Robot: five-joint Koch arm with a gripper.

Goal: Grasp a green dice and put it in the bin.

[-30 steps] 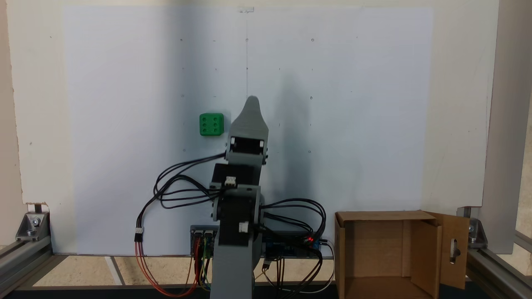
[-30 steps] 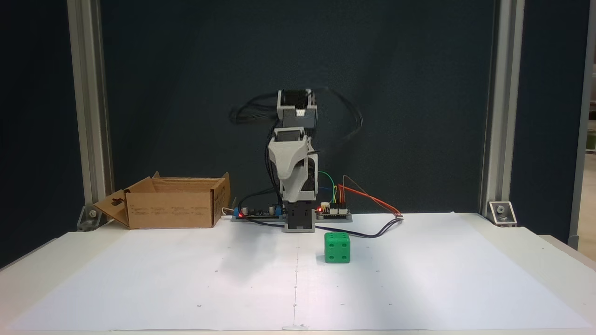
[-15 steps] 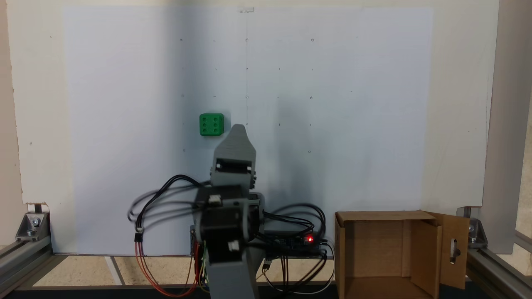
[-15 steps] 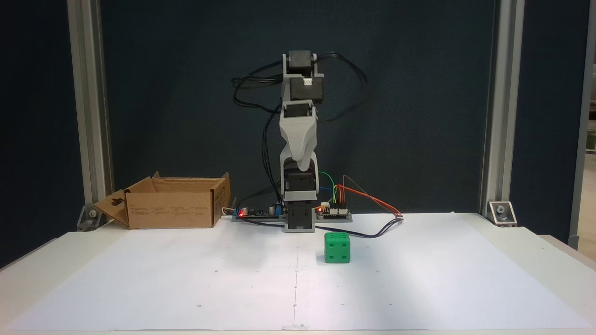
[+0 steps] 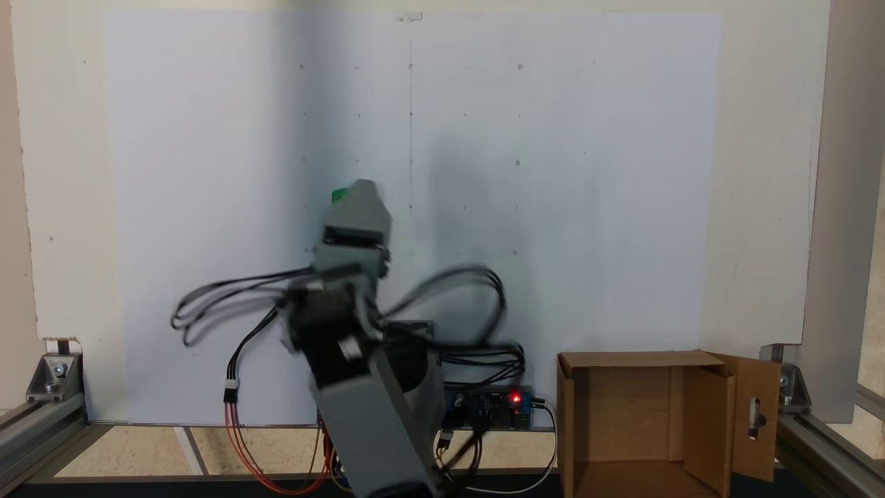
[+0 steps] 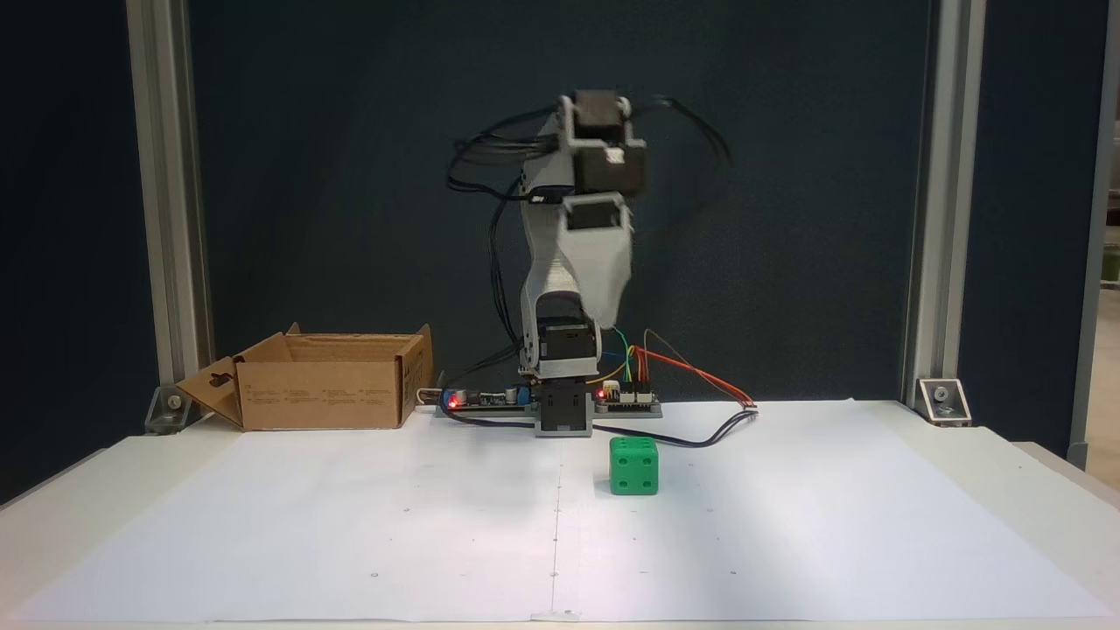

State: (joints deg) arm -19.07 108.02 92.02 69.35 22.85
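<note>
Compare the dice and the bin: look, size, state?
The dice is bright green plastic; the bin is brown cardboard. The dice is a small closed cube with pips; the bin is several times wider, open-topped, flaps out. The dice sits mid-sheet; the bin sits off the sheet at the table's corner. Both rest on the table, untouched.

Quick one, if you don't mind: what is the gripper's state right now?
Gripper: cannot tell whether open or closed, since only one blurred tip shows; it holds nothing, and the dice sits on the paper below it.
</note>
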